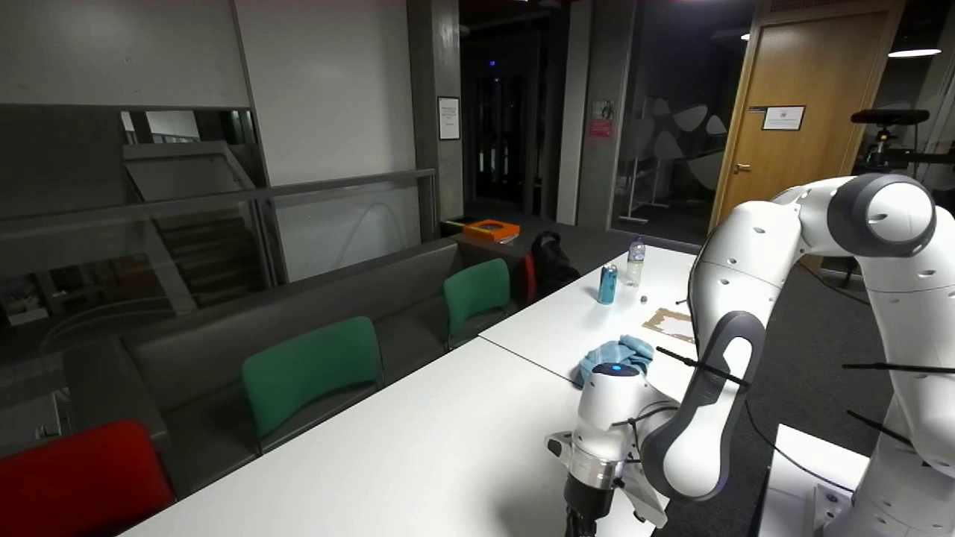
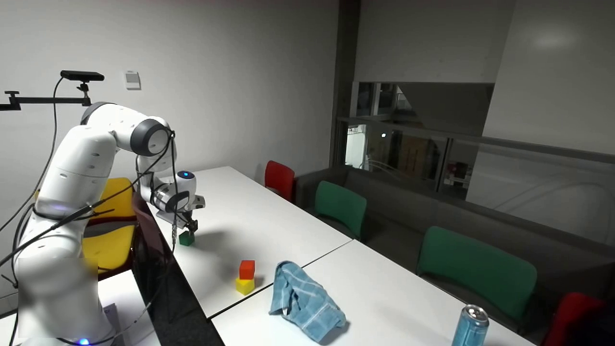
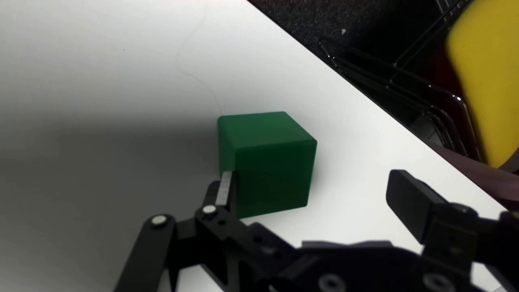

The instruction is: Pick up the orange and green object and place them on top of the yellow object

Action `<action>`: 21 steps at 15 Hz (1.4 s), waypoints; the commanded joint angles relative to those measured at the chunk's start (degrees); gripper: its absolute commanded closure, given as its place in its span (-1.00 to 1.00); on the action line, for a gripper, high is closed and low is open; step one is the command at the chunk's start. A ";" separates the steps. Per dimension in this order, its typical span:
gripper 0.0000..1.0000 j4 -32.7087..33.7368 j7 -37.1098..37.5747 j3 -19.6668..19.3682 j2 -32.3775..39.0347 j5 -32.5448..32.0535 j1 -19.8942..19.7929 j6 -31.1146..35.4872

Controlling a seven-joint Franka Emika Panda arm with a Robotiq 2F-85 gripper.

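One green block is seen on the table between the parted jaws of the pincer, closer to one; an orange block is stacked on a yellow block. Better centring is advised before gripping.

Table bright — sofa dim | shadow soft | yellow chair — apparently unfocused
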 commanded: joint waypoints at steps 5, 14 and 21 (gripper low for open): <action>-1.00 1.14 -3.77 0.56 -0.04 3.29 -0.69 -3.18; -1.00 0.76 -2.30 -1.23 -0.36 3.96 1.50 -2.20; -1.00 0.76 -2.30 -1.24 -0.36 3.98 1.51 -2.23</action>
